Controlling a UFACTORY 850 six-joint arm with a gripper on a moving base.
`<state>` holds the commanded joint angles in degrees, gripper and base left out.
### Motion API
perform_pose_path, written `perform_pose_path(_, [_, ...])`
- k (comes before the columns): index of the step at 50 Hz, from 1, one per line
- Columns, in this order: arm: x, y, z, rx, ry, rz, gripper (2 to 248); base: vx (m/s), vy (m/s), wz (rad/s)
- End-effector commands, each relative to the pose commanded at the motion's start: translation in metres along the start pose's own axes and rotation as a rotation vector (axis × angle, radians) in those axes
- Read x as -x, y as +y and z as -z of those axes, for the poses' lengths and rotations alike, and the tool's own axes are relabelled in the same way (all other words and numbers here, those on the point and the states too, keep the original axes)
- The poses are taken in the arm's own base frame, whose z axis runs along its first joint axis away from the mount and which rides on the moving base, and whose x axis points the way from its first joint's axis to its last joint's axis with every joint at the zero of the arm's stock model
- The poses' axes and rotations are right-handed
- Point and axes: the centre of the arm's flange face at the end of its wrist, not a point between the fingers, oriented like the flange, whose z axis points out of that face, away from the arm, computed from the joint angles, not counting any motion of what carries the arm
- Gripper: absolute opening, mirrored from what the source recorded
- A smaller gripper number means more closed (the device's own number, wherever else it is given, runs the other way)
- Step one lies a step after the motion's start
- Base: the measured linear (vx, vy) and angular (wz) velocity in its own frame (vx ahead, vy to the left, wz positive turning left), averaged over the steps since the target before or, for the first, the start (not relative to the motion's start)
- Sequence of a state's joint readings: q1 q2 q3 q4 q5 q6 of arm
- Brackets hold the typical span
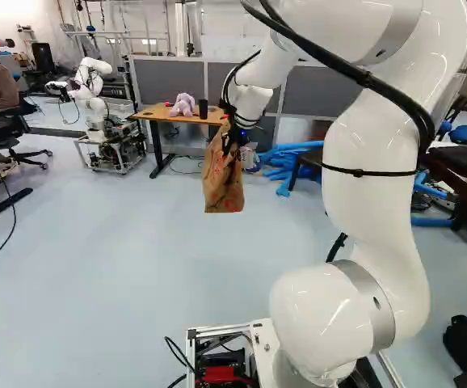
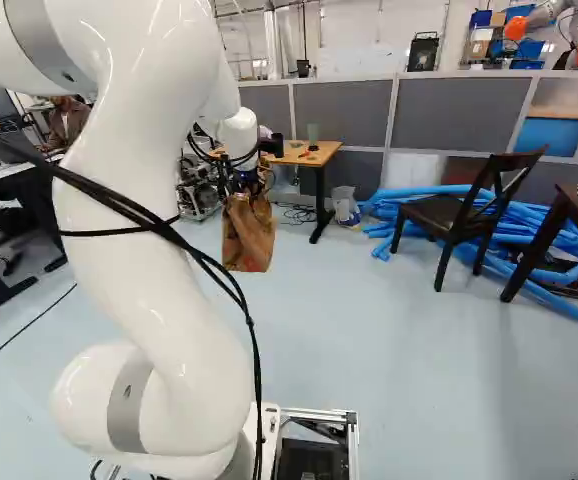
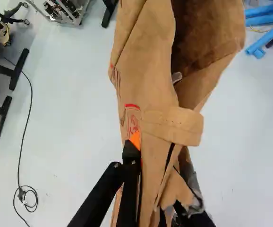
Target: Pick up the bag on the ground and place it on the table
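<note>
Your pincer point(image 3: 154, 177) is clamped on the paper bag point(image 3: 157, 85) in the wrist view, with a finger at each side of the bunched paper near its folded strap. The bag's mouth gapes ahead of the fingers, and the pale floor point(image 3: 75, 127) shows beyond it. You can count the pick-up as done, I'd judge.

Look at the left base view: the bag hangs upright under the wrist, off the floor. Behind it stands the wooden tabletop point(image 1: 154, 114), most likely your goal, bearing a purple plush toy point(image 1: 183, 105) and a dark cylinder point(image 1: 204, 108). You have the carry and the placing left.

In the right base view, you can see the bag hanging in front of the desk's near side, its base lower than the tabletop. You'll probably need to drive nearer, raise it over the edge, set it down and then let go.
</note>
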<state>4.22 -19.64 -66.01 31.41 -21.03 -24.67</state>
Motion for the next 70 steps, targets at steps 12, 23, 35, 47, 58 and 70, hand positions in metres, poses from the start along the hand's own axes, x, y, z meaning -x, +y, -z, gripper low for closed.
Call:
perform_pose_path(12, [-0.005,-0.003,0.013,-0.001,-0.015,0.052,21,0.000,0.000,0.000])
perform_pose_path(23, [-0.009,-0.005,0.025,0.002,-0.029,0.101,21,0.000,0.000,0.000])
perform_pose_path(35, [-0.013,-0.007,0.039,0.009,-0.046,0.153,21,0.000,0.000,0.000])
perform_pose_path(47, [-0.016,-0.008,0.053,0.017,-0.065,0.202,21,0.000,0.000,0.000])
perform_pose_path(58, [-0.018,-0.010,0.067,0.024,-0.082,0.240,21,0.000,0.000,0.000])
perform_pose_path(70, [-0.019,-0.013,0.084,0.027,-0.081,0.261,21,0.000,0.000,0.000])
